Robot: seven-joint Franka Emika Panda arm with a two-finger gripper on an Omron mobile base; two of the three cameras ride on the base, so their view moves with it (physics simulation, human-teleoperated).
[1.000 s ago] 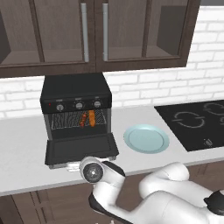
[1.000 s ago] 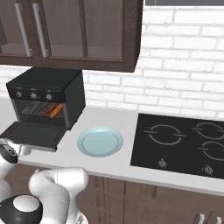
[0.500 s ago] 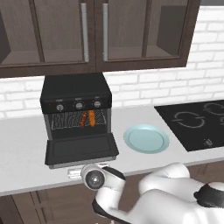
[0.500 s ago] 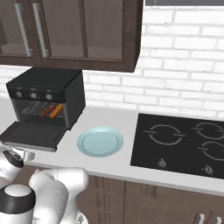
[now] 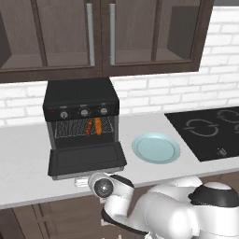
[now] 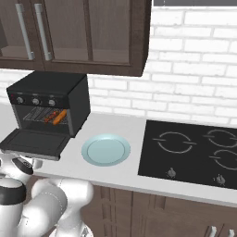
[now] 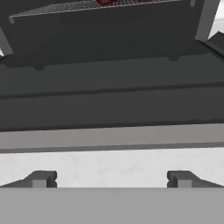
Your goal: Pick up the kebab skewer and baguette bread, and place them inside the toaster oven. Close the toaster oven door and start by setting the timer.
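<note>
The black toaster oven (image 5: pixel 81 109) (image 6: pixel 48 99) stands on the counter with its door (image 5: pixel 86 161) (image 6: pixel 32 143) folded down flat. On the wire rack inside lie the orange-brown baguette (image 5: pixel 98 126) (image 6: pixel 59 117) and, just left of it, the dark reddish kebab skewer (image 5: pixel 88 127) (image 6: pixel 50 115). My gripper (image 5: pixel 82 181) (image 6: pixel 36 163) (image 7: pixel 111 179) sits low at the door's front edge, open and holding nothing. In the hand view the door (image 7: pixel 109 100) spreads ahead, a pale bar (image 7: pixel 109 138) runs along its near edge, and the rack (image 7: pixel 87 6) shows at the top.
A pale blue plate (image 5: pixel 156 148) (image 6: pixel 105 149) lies on the counter right of the oven. A black cooktop (image 5: pixel 210 130) (image 6: pixel 194 150) lies farther right. Dark wall cabinets (image 5: pixel 102 32) hang above the oven. My own arm (image 5: pixel 154 210) crowds the counter's front edge.
My hand has sunk a little lower in front of the door's edge. The jaws stay wide apart, and the oven, food and plate have not moved.
</note>
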